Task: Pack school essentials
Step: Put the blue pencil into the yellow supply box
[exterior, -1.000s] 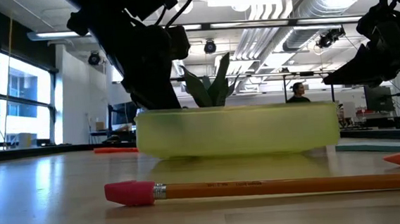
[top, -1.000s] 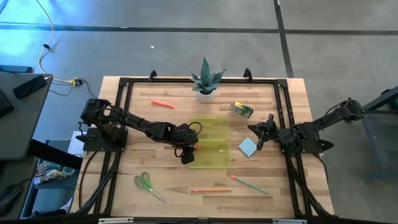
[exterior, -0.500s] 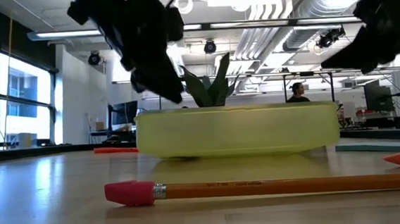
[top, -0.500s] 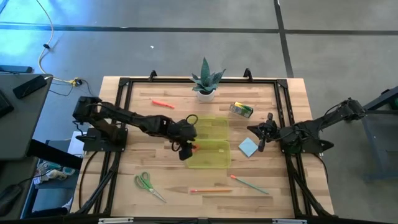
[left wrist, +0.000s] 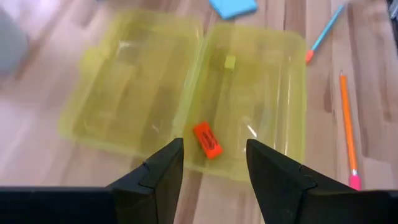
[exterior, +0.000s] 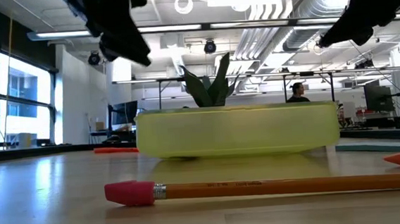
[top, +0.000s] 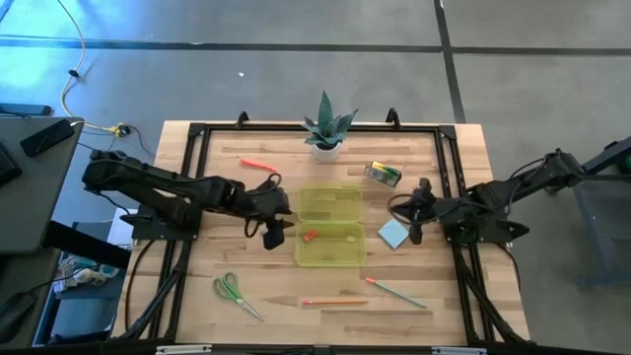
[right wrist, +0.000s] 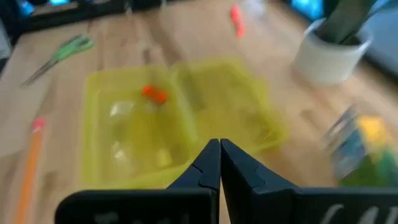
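Left claw [top: 277, 230] spread and empty, hanging just left of the yellow case [top: 330, 226] in the middle of the high view; nothing pinched between its fingers [left wrist: 273, 180] in the wrist view. Right claw [top: 415, 219] pressed together, also empty, waiting right of centre just beside the blue note pad [top: 392, 233].

Small red piece [top: 310, 236] lying inside the lower half of the open case, near its left wall. Rest of the supplies not yet packed, spread over the tabletop [top: 217, 187]: scissors [top: 233, 291] at lower left, orange pencil [top: 335, 301] at bottom centre, green pen [top: 396, 292] lower right, orange marker [top: 259, 165] at upper left, crayon box [top: 383, 174] right of the potted plant [top: 326, 128] at top centre.

Likely trouble from here: a thin pencil lying flat, hard to pinch, apt to roll or slip out of the fingers. A light, shallow case, easily nudged or tipped by a low approach, spilling the red piece. Long pens possibly overhanging the rim if dropped crosswise. Plant close to the crayon box, at risk of a knock.
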